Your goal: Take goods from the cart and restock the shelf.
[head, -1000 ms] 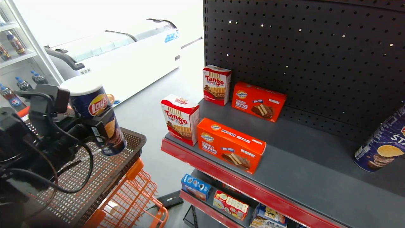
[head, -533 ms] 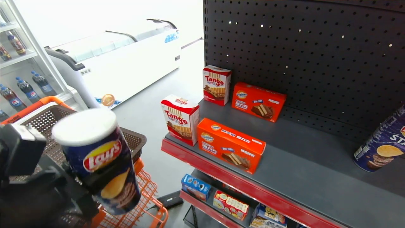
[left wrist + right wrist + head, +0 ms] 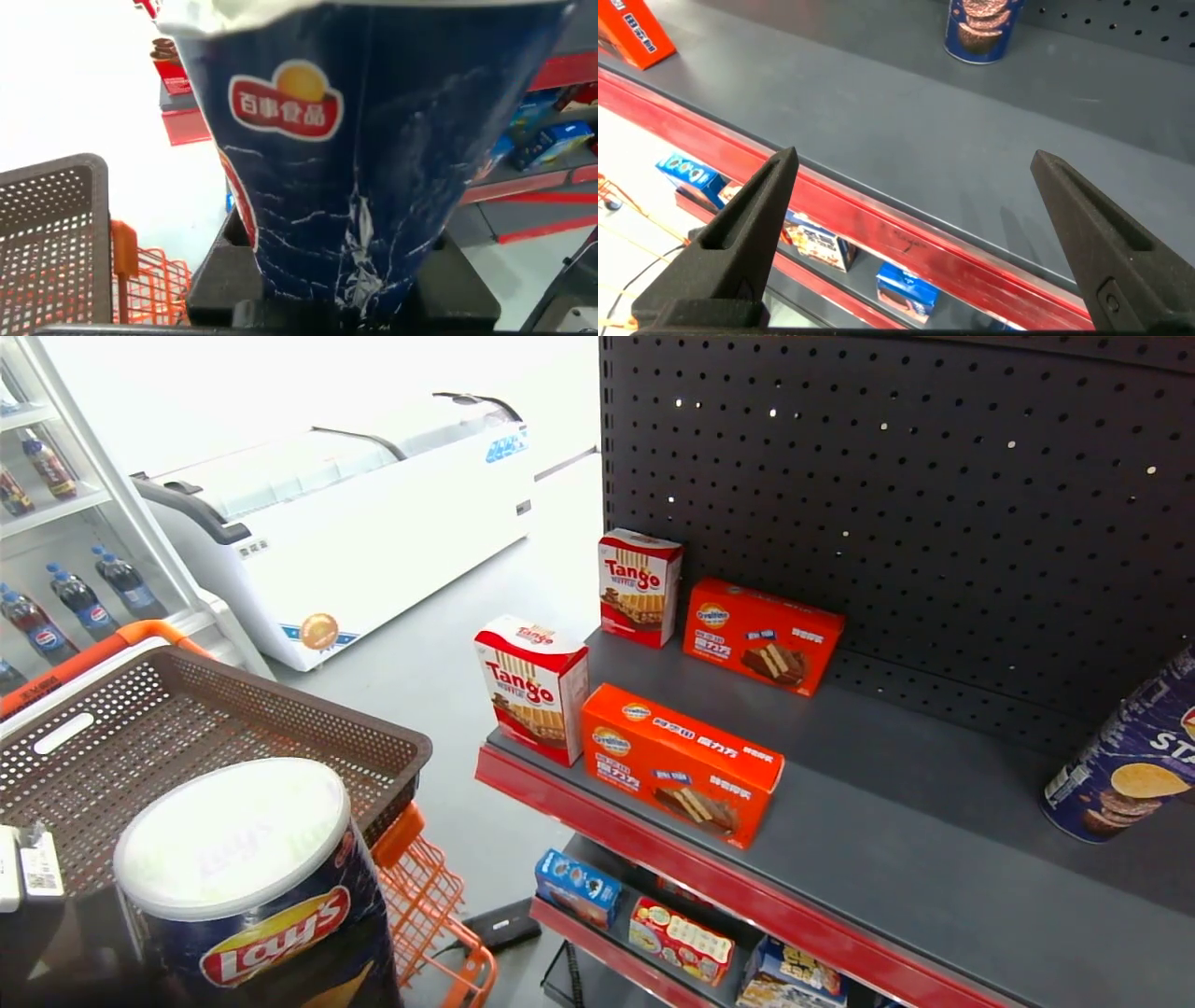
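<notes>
Head view: can (image 3: 252, 887) is upright, lid up, well off the shelf (image 3: 887, 784), out past its left end and nearer than its red front lip. The cart (image 3: 392, 747) stands off the same left end.

Left wrist view: left pincer (image 3: 341, 280) is clamped on the can's lower body, with a dark pad on either side of the can (image 3: 364, 159). The grip looks square and I see no tilt.

Right wrist view: right pincer (image 3: 915, 243) is spread wide and holds nothing, hanging over the shelf's front lip. A second can (image 3: 980, 28) stands far back on the deck.

Step in hand, as I judge it: carry. The can is out of the cart and not yet over the shelf.

Next move calls for:
- swinging the can across toward the shelf, high enough to pass the front lip and the orange box (image 3: 681, 765) at the front left;
- aiming for the bare deck between that box and the second can (image 3: 1125, 765);
- setting the base flat before letting go, since a tall can tips easily.
</notes>
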